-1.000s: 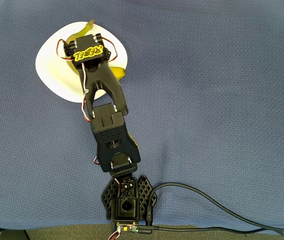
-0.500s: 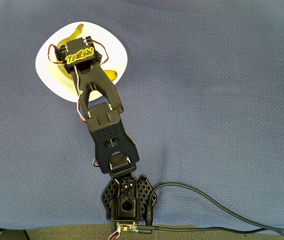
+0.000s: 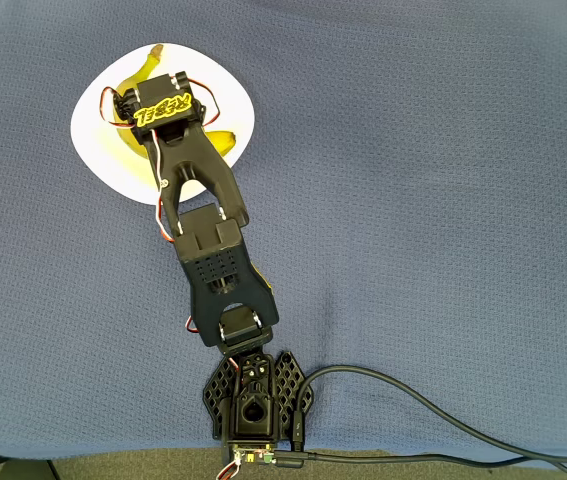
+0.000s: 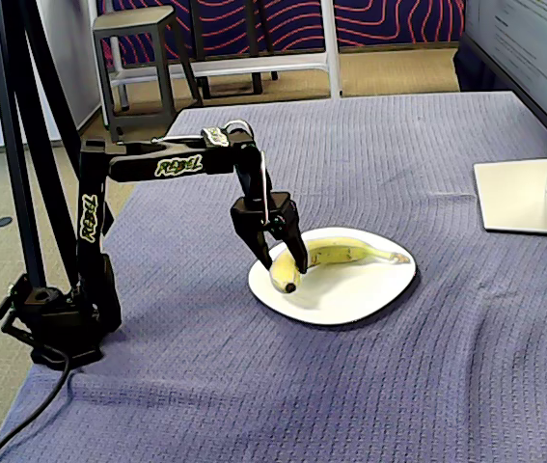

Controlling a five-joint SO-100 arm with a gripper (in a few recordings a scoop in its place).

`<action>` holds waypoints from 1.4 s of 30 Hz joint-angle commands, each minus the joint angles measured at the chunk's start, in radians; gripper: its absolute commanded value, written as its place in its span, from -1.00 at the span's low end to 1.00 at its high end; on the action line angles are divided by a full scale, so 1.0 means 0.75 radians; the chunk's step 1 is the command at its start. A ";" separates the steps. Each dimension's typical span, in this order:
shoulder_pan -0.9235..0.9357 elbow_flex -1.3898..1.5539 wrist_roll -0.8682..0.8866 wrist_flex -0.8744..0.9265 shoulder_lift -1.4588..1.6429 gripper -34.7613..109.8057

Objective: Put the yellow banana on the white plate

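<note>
Looking at your fixed view, the banana (image 4: 336, 257) lies on the plate (image 4: 350, 294), its blunt end toward the arm. Your gripper (image 4: 287, 262) stands over that end, jaws parted astride it, one finger (image 4: 295, 253) in front; whether they touch the banana you can't tell. From overhead, the wrist covers the banana's (image 3: 225, 143) middle.
</note>
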 commanded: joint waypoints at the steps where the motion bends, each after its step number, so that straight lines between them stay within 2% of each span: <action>1: 0.020 -0.006 -0.014 -0.039 0.025 -0.25; 16: 0.006 0.029 -0.078 0.027 -0.014 -0.10; 30: 0.033 0.045 -0.047 0.119 0.012 -0.09; 42: 0.018 -0.012 -0.078 0.278 0.243 -0.09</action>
